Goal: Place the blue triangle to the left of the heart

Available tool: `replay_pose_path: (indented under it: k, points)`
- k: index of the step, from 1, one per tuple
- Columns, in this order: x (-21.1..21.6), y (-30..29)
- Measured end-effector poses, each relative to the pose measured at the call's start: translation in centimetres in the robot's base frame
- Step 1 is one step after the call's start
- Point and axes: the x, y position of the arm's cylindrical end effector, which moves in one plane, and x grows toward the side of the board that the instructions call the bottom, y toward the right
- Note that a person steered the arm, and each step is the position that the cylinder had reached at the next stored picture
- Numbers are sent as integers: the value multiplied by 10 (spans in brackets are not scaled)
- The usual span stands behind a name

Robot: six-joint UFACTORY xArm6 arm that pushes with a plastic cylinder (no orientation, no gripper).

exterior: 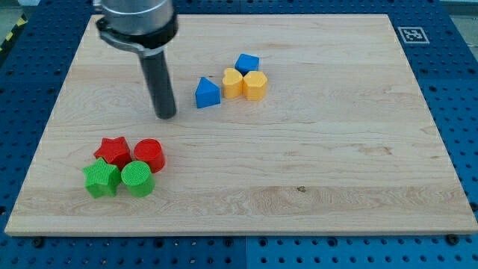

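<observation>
Down on the board, my tip (166, 116) stands at the end of the straight dark rod, touching no block and pinching nothing, for it has no jaws to spread or press. It sits to the view's left of the small blue triangular block (208, 93), near it but clearly apart, with bare wood between them.

That blue triangle lies in the upper middle of the pale wooden table top (314, 149). Just to its right stands the yellow heart-shaped block (233, 82); whether the two touch cannot be made out. A yellow hexagonal block (255, 86) presses against the heart on its right, and a blue cube-like block (247, 63) sits just above that pair, touching them.

Well apart, toward the view's lower left, four blocks huddle together: a red star-shaped block (113, 152) beside a red cylinder (149, 155), and below them a green star-shaped block (101, 178) next to a green cylinder (137, 178).
</observation>
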Motion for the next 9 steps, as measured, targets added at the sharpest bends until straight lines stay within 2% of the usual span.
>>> replay_pose_path:
  k: [1,2,4,6,8,9]
  points:
    - [-47,-4]
    - [-58,27]
    - [-26,43]
    - [-26,95]
    - [27,81]
    - [26,115]
